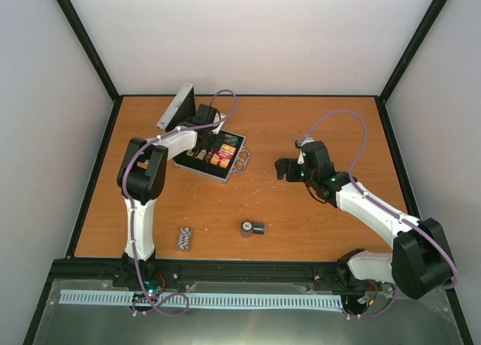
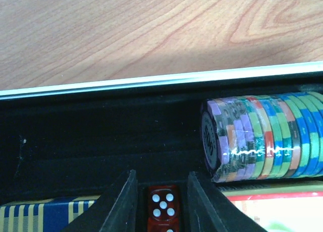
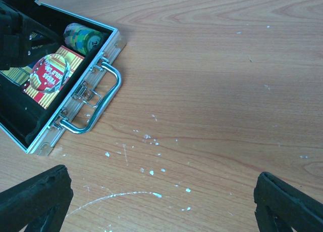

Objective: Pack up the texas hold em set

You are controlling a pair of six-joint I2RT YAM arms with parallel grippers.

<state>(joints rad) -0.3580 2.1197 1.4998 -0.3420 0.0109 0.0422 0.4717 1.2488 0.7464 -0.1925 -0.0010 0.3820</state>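
Silver aluminium case (image 1: pixel 204 169) sat open at ten o'clock from the middle of the desk (image 1: pixel 316 127), its lid raised and its metal handle (image 3: pixel 103 98) on its three o'clock side. Inside, against the black lining, a roll of striped chips (image 2: pixel 262 138) lay on its side, with a blue-and-gold card box (image 2: pixel 35 214) toward seven o'clock of it. The left pincer (image 2: pixel 161 181) reached into the case, slightly parted around the red die (image 2: pixel 163 209), a thin dark gap showing on each side. The right pincer (image 3: pixel 161 206) hung wide apart and empty over bare wood, at three o'clock of the case. A grey speckled pack (image 1: pixel 184 238) lay at seven o'clock and a small dark round piece (image 1: pixel 252 228) at six.
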